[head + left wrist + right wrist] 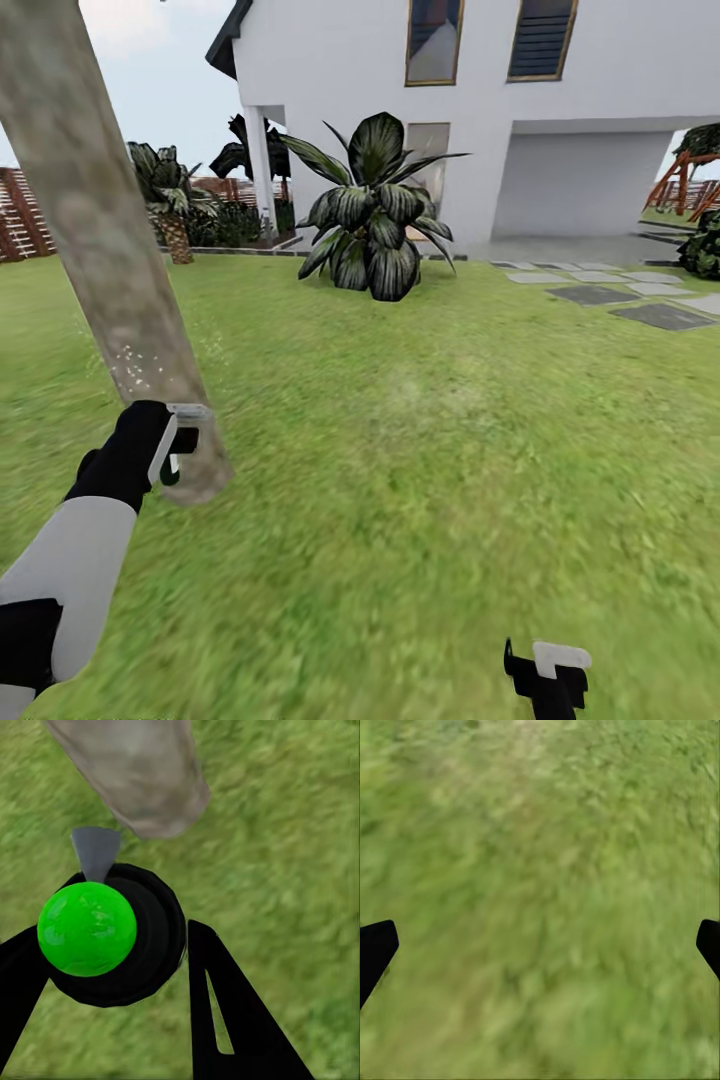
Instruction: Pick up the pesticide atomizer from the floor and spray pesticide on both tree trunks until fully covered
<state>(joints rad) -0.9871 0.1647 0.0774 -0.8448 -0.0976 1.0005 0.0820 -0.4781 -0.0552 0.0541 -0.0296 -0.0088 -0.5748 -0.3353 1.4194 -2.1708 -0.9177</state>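
Grass lawn (420, 480), grey paving stones (662, 316)

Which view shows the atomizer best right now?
Left wrist view: the atomizer sits large between the left gripper fingers, nozzle toward the trunk. Head view shows just a sliver at the gripper. Right wrist view looks at grass.

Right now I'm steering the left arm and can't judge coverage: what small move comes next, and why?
Probably raise the left gripper slowly along the tree trunk. It holds the pesticide atomizer with the nozzle aimed at the trunk's base by the lawn, and pale speckles show just above the gripper; the trunk higher up looks unsprayed.
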